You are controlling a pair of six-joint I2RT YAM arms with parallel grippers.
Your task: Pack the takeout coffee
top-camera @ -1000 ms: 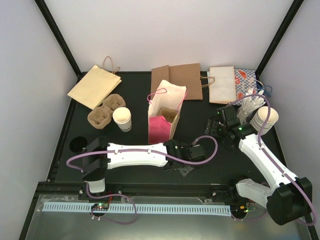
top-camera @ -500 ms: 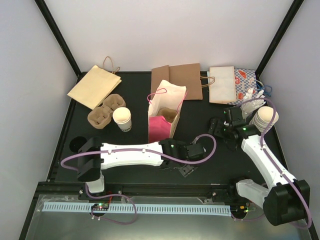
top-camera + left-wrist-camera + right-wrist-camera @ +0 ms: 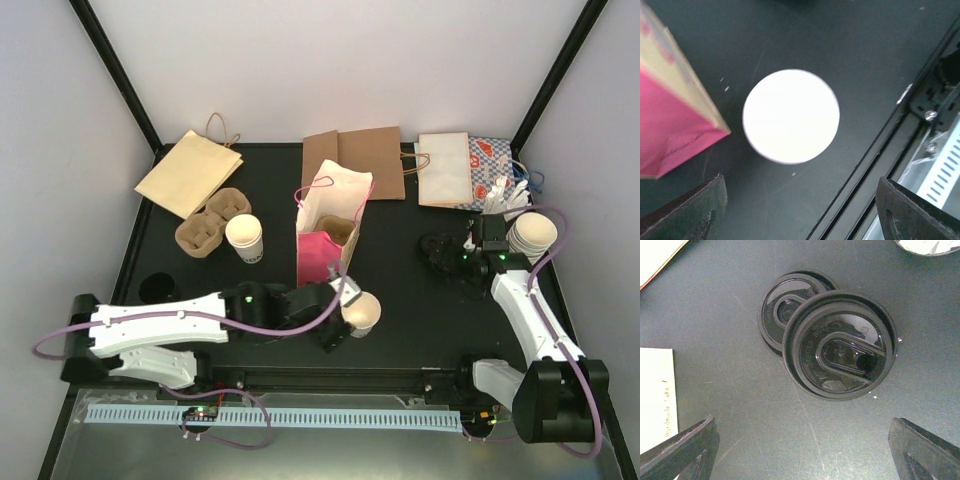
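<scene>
The cup [image 3: 361, 313] is standing upright by the table's [image 3: 425, 325] near edge, beside the pink bag [image 3: 318, 262]. It is just ahead of the left gripper [image 3: 333, 325], centred between spread fingers and touching neither. The right gripper [image 3: 447, 256], also spread, is hovering over the lids [image 3: 840, 352], well apart.

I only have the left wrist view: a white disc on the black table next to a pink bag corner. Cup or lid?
Observer: A small white paper cup, open-mouthed, with no lid on it.
Operator: Where are the lids?
Observer: Two black round plastic lids lie overlapping under the open right gripper.
Operator: Is the bag ready?
Observer: The pink and cream paper bag stands upright, mouth open, beside the cup.
</scene>
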